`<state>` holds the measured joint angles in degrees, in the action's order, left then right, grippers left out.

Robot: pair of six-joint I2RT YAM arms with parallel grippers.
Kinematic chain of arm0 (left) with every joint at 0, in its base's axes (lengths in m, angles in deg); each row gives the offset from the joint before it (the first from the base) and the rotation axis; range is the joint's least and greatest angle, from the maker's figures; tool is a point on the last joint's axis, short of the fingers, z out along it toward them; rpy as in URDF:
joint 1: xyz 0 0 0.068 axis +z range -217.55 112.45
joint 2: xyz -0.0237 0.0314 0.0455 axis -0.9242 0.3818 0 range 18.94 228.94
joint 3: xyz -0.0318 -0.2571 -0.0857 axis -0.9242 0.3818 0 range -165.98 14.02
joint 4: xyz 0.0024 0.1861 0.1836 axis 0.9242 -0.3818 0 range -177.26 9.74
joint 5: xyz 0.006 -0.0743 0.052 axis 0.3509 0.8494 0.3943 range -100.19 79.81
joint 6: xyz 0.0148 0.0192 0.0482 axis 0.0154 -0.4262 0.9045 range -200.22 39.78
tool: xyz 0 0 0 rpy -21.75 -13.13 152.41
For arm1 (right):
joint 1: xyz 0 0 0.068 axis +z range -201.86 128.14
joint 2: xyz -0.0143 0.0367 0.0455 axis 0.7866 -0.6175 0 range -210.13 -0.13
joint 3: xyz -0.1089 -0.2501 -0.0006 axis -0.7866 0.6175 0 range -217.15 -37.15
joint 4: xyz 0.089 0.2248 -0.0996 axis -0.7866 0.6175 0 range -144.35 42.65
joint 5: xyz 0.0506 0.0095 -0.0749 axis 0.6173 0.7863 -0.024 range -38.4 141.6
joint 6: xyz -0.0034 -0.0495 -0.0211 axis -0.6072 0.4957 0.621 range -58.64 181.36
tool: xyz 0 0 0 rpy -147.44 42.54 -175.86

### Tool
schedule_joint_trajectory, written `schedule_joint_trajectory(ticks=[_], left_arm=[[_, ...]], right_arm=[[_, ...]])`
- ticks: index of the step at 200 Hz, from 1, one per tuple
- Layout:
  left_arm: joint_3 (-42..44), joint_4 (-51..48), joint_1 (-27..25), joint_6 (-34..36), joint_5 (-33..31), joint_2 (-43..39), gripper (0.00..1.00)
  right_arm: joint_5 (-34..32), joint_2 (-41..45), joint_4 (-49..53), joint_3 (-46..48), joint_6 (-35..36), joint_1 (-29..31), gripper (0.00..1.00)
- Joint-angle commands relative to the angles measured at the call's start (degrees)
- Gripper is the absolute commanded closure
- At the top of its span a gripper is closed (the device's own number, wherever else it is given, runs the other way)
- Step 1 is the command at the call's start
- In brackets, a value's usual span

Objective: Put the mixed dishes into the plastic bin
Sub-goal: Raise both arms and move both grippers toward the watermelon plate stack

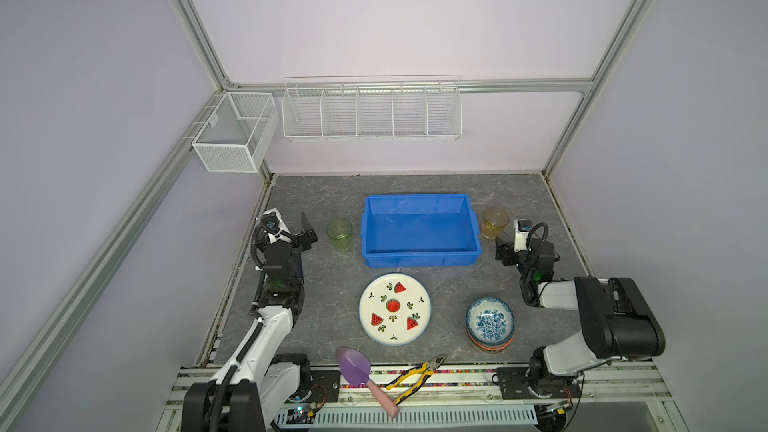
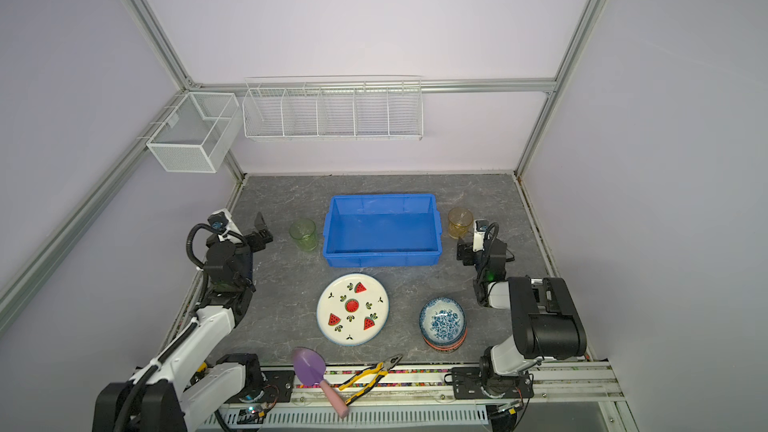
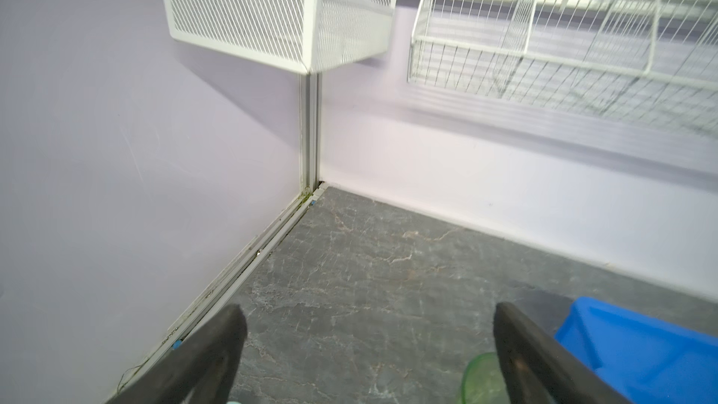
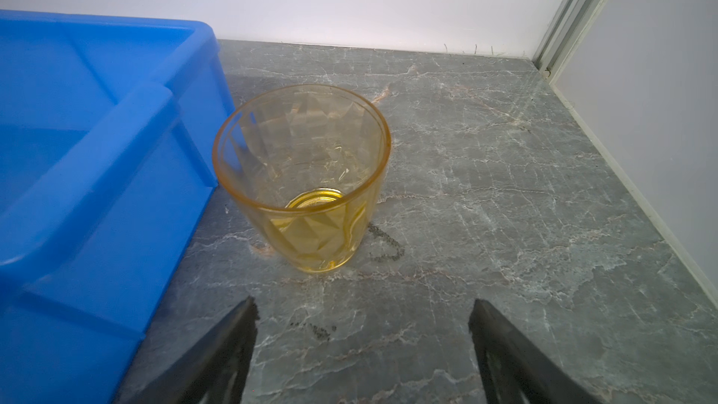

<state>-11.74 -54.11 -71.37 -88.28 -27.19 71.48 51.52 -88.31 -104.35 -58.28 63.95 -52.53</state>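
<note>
The plate (image 1: 395, 309) and stacked bowls (image 1: 490, 324) lie nearest, short of the empty bin (image 1: 419, 198). Further out, the right gripper (image 4: 363, 305), open and empty, faces the amber tumbler (image 4: 303, 176) beside the bin's right wall: I'd advance it level until the jaws straddle the tumbler below its rim, then close gently, since it looks slippery. The left gripper (image 3: 369, 308), also open, points past the green tumbler (image 1: 339, 233) left of the bin.
</note>
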Motion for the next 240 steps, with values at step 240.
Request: schedule_joint_trajectory(ticks=[240], left_arm=[[-20.78, -73.56, -0.23, -15.34, 32.31, -18.07, 0.02]], right_arm=[[14.96, 24.03, 96.98, -48.17, -12.25, 7.59, 0.12]])
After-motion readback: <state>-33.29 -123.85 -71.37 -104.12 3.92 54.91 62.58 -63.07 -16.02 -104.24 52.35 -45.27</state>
